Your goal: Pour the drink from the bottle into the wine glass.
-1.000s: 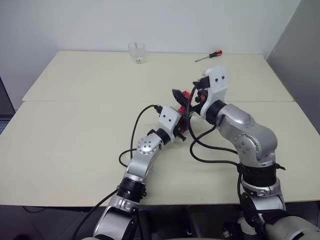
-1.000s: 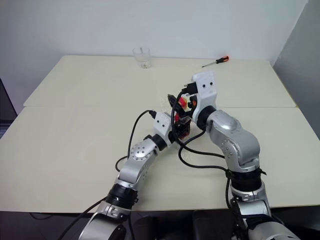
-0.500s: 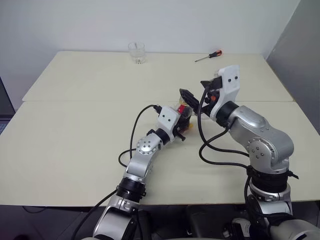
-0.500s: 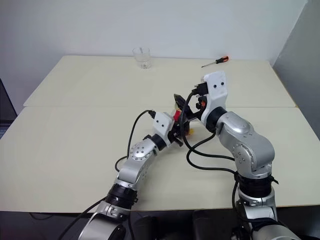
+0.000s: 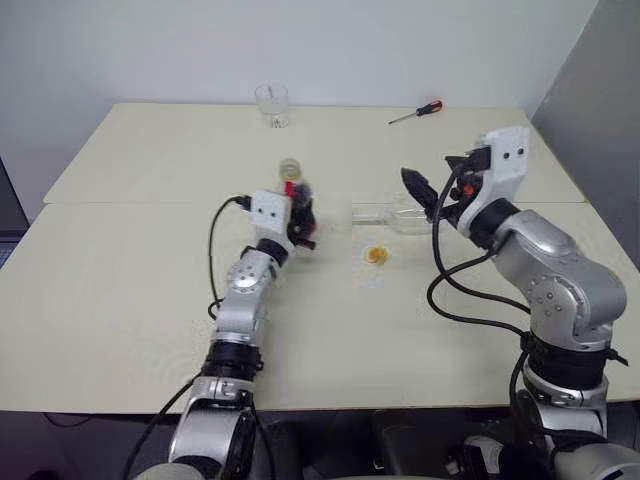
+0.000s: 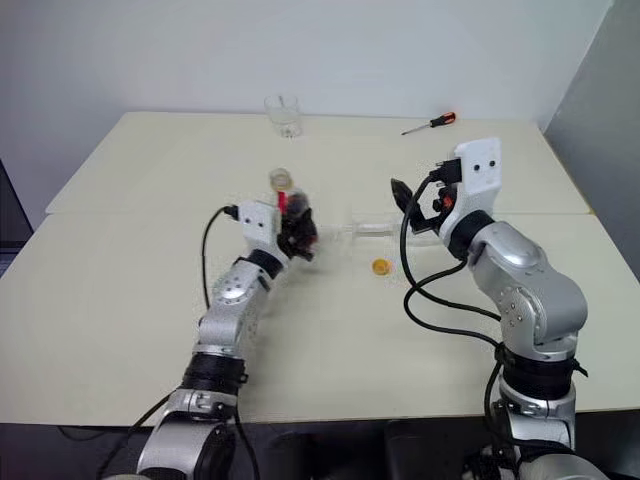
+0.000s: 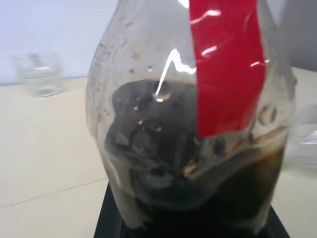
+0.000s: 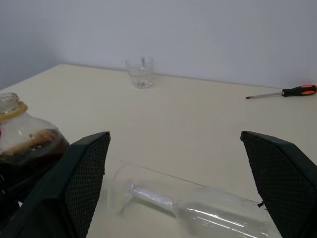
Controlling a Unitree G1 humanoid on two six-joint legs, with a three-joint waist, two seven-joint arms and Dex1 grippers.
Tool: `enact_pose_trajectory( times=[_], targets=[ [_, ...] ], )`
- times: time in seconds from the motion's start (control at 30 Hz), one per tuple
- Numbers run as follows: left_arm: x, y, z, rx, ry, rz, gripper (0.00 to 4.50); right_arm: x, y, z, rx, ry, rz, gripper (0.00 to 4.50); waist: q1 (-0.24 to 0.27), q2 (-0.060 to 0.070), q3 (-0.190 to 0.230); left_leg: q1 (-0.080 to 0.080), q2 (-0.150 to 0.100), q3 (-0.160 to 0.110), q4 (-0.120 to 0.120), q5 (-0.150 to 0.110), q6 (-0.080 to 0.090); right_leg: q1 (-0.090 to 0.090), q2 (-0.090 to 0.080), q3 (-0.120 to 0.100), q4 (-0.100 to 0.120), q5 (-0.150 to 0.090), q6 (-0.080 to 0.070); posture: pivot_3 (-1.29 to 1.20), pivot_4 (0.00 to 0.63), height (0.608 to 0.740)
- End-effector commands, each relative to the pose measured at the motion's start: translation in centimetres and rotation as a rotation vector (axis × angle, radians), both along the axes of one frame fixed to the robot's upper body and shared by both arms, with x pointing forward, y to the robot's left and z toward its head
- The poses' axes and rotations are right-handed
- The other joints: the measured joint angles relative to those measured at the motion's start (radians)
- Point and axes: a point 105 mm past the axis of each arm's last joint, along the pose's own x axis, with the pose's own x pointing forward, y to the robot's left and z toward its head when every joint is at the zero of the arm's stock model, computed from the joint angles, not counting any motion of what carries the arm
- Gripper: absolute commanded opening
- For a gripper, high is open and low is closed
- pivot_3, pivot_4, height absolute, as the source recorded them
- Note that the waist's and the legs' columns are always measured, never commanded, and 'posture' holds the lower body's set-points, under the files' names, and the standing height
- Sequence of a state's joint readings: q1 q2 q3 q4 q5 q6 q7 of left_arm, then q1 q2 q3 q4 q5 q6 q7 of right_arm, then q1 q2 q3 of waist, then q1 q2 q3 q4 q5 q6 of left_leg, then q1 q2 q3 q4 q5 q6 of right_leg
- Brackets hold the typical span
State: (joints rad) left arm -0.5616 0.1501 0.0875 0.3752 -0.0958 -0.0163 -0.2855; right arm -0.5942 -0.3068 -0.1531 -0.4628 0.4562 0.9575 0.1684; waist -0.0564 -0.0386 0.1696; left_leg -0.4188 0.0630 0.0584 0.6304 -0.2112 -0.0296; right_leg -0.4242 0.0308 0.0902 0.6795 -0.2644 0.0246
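Above the counter (image 5: 130, 300), an uncapped bottle (image 5: 297, 196) upright in the clenched left claw (image 5: 300, 222).
Right claw (image 8: 176, 191) gapes empty above the toppled wine glass (image 5: 392, 215); yellow cap (image 5: 375, 255) lies nearby.

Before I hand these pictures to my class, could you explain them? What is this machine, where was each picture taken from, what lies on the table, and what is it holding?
This is a humanoid robot with two arms, each ending in a two-fingered gripper. Two pictures come from cameras on its head, looking down over the arms. The other two come from cameras on its wrists, looking along the fingers.

The left gripper is shut on a small bottle of dark drink; its cap is off. The right gripper is open and holds nothing.

On the cream table a wine glass lies on its side in front of the right gripper. The yellow cap lies near it. At the far edge stand a short tumbler and a screwdriver.
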Motion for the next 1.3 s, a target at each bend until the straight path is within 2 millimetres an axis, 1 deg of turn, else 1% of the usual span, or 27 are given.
enact_pose_trajectory(
  times=[0.03, 0.13, 0.23, 0.37, 0.47, 0.6, 0.8, 0.87, 0.9, 1.03, 1.17, 1.3],
  targets=[
    [0.6, 1.1, 1.6, 0.002, -0.077, 0.026, 0.87, -0.5, 0.0, 0.7, 0.005, -0.035, 0.012, 4.5, 0.001, 0.0, 0.0, 0.0, 0.0, 0.0, 0.0, 0.0, 0.0, 0.0, 0.0, 0.0, 0.0, 0.0, 0.0, 0.0, 0.15, 0.74],
    [0.9, 1.9, 1.2, 0.01, -0.072, 0.048, 0.87, -0.6, 0.3, 0.4, -0.007, -0.027, 0.022, 4.5, 0.006, 0.0, 0.0, -0.001, 0.0, 0.001, 0.0, 0.0, 0.0, 0.0, -0.001, 0.0, -0.001, 0.0, 0.0, 0.0, 0.15, 0.74],
    [1.2, 2.7, 0.1, 0.026, -0.054, 0.066, 0.87, -0.6, 0.3, 0.3, -0.015, -0.023, 0.022, 4.5, 0.006, 0.0, 0.0, -0.001, 0.0, 0.001, 0.0, 0.0, 0.0, 0.0, -0.001, 0.0, -0.001, 0.0, 0.0, 0.0, 0.15, 0.74],
    [1.7, 4.4, -1.3, 0.033, -0.016, 0.133, 0.87, -0.8, 0.4, 0.0, -0.031, -0.012, 0.028, 4.5, 0.005, 0.0, 0.0, 0.0, 0.0, 0.0, 0.0, 0.0, 0.0, 0.0, -0.001, -0.001, 0.0, 0.0, 0.0, 0.0, 0.15, 0.74],
    [1.6, 4.8, -1.8, 0.03, -0.013, 0.153, 0.86, -0.9, 0.4, -0.1, -0.034, -0.009, 0.027, 4.5, 0.005, 0.0, 0.0, 0.0, 0.0, 0.001, 0.0, 0.0, 0.0, 0.0, -0.001, -0.001, 0.0, 0.0, 0.0, 0.0, 0.15, 0.74],
    [1.3, 6.1, -2.7, 0.011, 0.005, 0.233, 0.86, -1.1, 0.4, -0.3, -0.038, -0.004, 0.027, 4.5, 0.004, 0.0, 0.0, 0.001, 0.0, 0.001, 0.0, 0.0, 0.0, 0.0, -0.001, 0.0, 0.001, 0.0, 0.0, 0.0, 0.15, 0.74],
    [0.7, 7.3, -3.3, -0.029, 0.016, 0.296, 0.86, -1.2, 0.9, -0.8, -0.044, 0.013, 0.05, 4.5, 0.0, 0.0, -0.001, 0.002, 0.0, 0.001, 0.0, 0.0, 0.0, 0.001, -0.001, 0.0, 0.001, 0.0, 0.0, 0.0, 0.15, 0.74],
    [0.6, 7.4, -3.4, -0.04, 0.023, 0.296, 1.58, -1.2, 1.0, -0.9, -0.044, 0.016, 0.054, 4.5, 0.0, 0.0, -0.001, 0.002, 0.0, 0.001, 0.0, 0.0, 0.0, 0.001, -0.001, 0.0, 0.001, 0.0, 0.0, 0.0, 0.15, 0.74],
    [0.5, 7.3, -3.4, -0.046, 0.022, 0.29, 1.82, -1.2, 1.1, -0.9, -0.043, 0.018, 0.057, 4.5, 0.0, 0.0, -0.001, 0.002, 0.0, 0.001, 0.0, 0.0, 0.0, 0.001, -0.001, 0.0, 0.001, 0.0, 0.0, 0.0, 0.15, 0.74],
    [0.3, 7.1, -3.2, -0.049, 0.019, 0.284, 3.17, -1.1, 1.5, -1.1, -0.04, 0.022, 0.068, 4.5, 0.0, 0.0, -0.001, 0.002, 0.0, 0.001, 0.0, 0.0, 0.0, 0.001, -0.001, 0.0, 0.001, 0.0, 0.0, 0.0, 0.15, 0.74],
    [-0.1, 7.5, -3.4, -0.062, 0.027, 0.302, 4.49, -1.0, 1.8, -1.1, -0.039, 0.023, 0.08, 4.5, 0.0, 0.0, -0.001, 0.002, 0.0, 0.001, 0.0, 0.0, 0.0, 0.001, -0.001, 0.0, 0.0, 0.0, 0.0, 0.0, 0.15, 0.74],
    [-0.6, 7.5, -3.5, -0.065, 0.035, 0.305, 4.49, -0.9, 1.9, -1.2, -0.035, 0.03, 0.09, 4.5, 0.0, 0.0, -0.001, 0.002, 0.0, 0.001, 0.0, 0.0, 0.0, 0.001, -0.001, 0.0, 0.0, 0.0, 0.0, 0.0, 0.15, 0.74]
  ],
)
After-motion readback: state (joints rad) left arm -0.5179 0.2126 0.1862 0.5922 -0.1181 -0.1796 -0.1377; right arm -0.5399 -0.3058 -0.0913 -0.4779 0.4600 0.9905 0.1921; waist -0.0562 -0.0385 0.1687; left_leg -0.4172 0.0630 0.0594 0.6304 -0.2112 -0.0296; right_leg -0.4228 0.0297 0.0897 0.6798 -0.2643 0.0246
